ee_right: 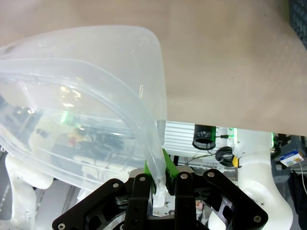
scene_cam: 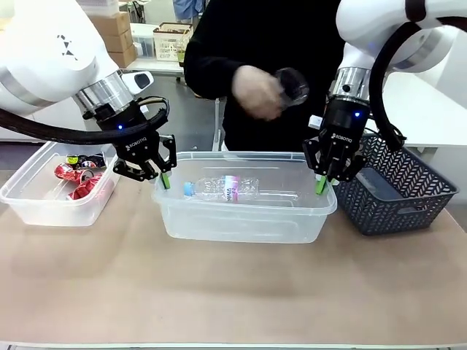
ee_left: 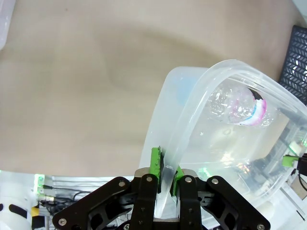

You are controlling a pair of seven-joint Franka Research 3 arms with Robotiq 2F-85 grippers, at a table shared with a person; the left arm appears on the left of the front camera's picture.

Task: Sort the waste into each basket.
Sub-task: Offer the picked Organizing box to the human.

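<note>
Left tub [scene_cam: 22, 200]: stands on the counter [scene_cam: 233, 284] at the left end; red and silver crushed cans [scene_cam: 76, 175] lie inside it.
Left end effector [scene_cam: 163, 177]: narrow, green pads clamped on the left rim of the middle tub [scene_cam: 241, 219]; the left wrist view shows the rim pinched between the pads.
Middle tub: clear, at counter centre, gripped at both short ends; cannot tell whether its base touches the counter.
Bottle [scene_cam: 222, 188]: clear with a pink-and-blue label, lying on its side inside the middle tub, nearer its left half.
Hand [scene_cam: 257, 92]: the person's, above and behind the middle tub, holding a clear plastic item [scene_cam: 293, 85]; blurred, exact kind not determinable.
Right end effector [scene_cam: 323, 182]: narrow, clamped on the right rim of the middle tub; the right wrist view confirms the rim between its pads.
Mesh basket [scene_cam: 398, 197]: dark grey, on the counter just beside the middle tub's right end.
</note>
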